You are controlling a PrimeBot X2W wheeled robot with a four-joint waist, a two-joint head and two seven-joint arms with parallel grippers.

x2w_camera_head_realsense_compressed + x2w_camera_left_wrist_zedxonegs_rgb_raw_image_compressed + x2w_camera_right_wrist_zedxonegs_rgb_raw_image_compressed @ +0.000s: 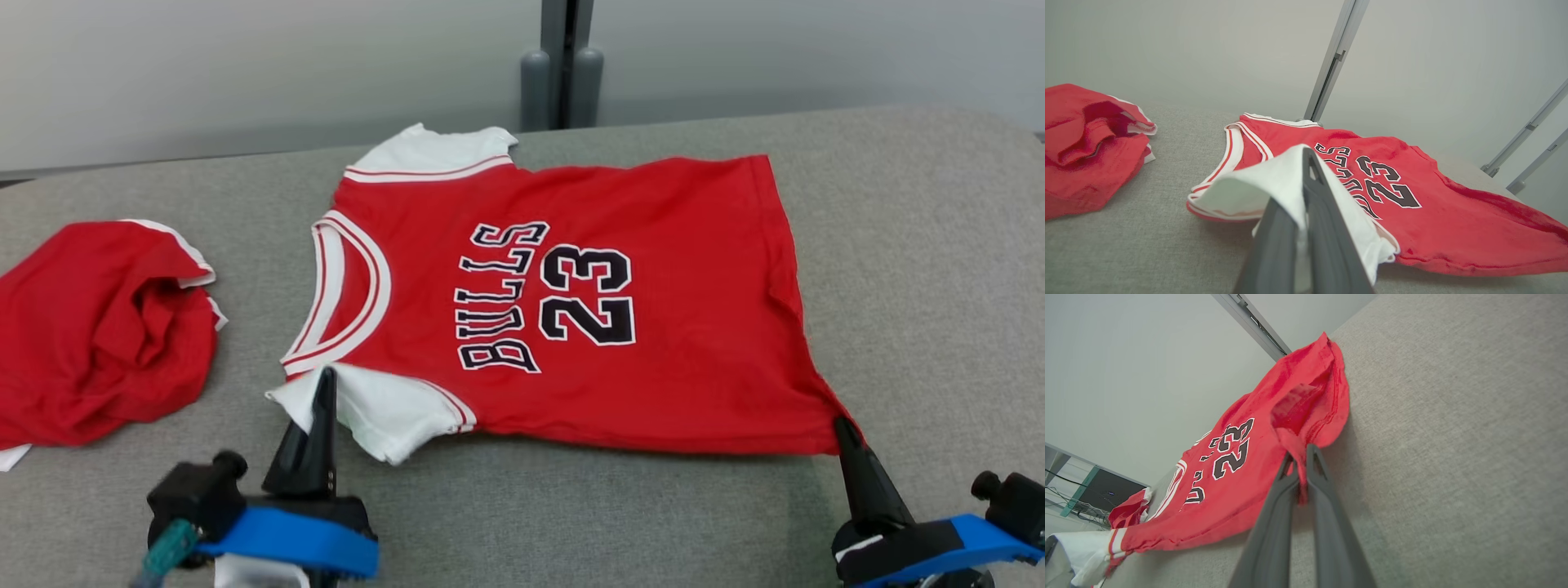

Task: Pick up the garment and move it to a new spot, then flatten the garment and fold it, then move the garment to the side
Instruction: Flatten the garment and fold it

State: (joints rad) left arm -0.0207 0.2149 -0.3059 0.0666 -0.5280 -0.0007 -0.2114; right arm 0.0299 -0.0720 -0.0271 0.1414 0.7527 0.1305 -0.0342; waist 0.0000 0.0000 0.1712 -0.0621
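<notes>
Grey table [898, 245] bears the 23 jersey [653, 245] spread flat, left gripper [325, 382] clamped on its sleeve [384, 416], right gripper [841, 429] pinching a hem corner [816, 416], so folding and moving aside seemingly remain.

The red jersey [694, 343] carries the word "BULLS" [500, 298] in black letters edged with white. Beside it, further from the collar [347, 294], is the number "23" [588, 294] in the same style (both lie sideways in the head view, letter tops toward the collar). In both wrist views "23" reads clearly, while the word shows only in part.
</notes>
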